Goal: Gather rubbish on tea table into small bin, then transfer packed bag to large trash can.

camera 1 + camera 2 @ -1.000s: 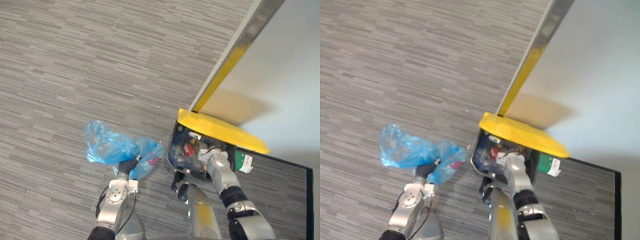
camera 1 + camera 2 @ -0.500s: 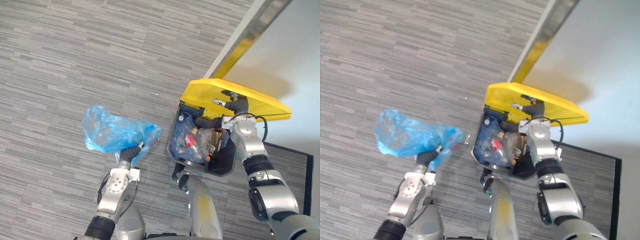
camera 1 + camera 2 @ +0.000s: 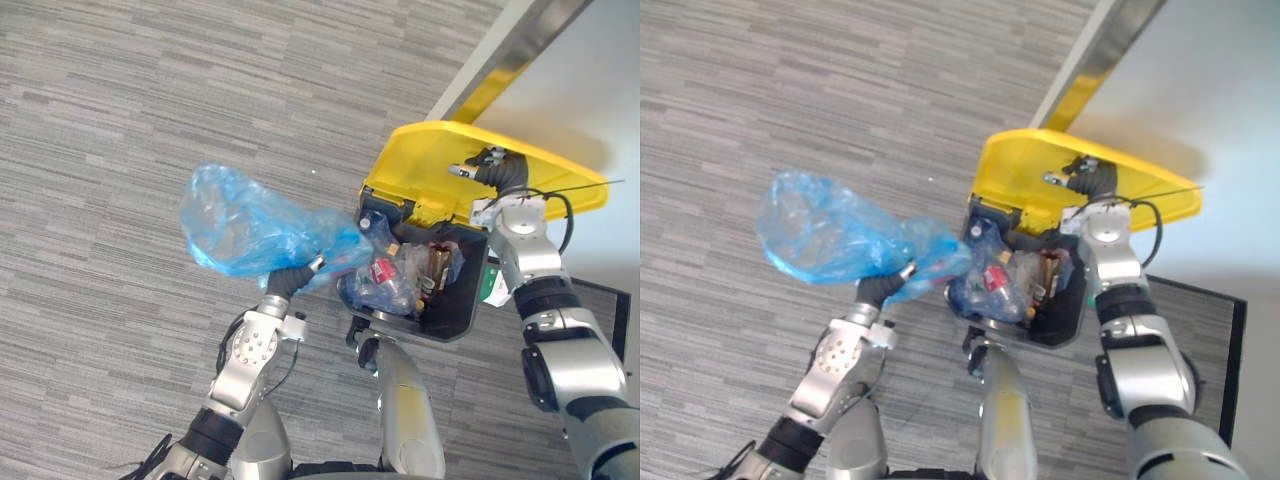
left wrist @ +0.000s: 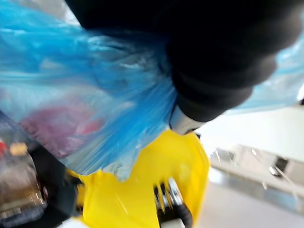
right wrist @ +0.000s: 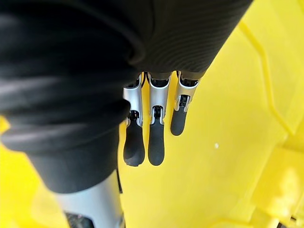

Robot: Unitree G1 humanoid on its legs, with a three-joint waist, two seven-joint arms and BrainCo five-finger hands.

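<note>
A packed blue plastic bag [image 3: 250, 228] with rubbish inside hangs in the air, its neck gripped by my left hand [image 3: 292, 279]. The bag's lower end reaches the rim of the large black trash can [image 3: 455, 300], which holds bottles, cans and blue plastic. The can's yellow lid [image 3: 440, 170] stands raised. My right hand [image 3: 492, 170] lies against the lid's underside [image 5: 228, 118] with straight fingers [image 5: 154, 137], holding it up. In the left wrist view my left hand grips the blue bag [image 4: 85, 109], with the yellow lid [image 4: 156, 185] beyond.
Grey striped carpet [image 3: 150, 100] spreads out to the left and ahead. A pale wall [image 3: 590, 90] with a metal and yellow edge strip [image 3: 500, 70] rises right behind the can. A dark mat [image 3: 600, 300] lies at the right.
My left hand has lifted the blue bag and carried it right, up to the can's rim. My right hand has pushed the yellow lid further up and open.
</note>
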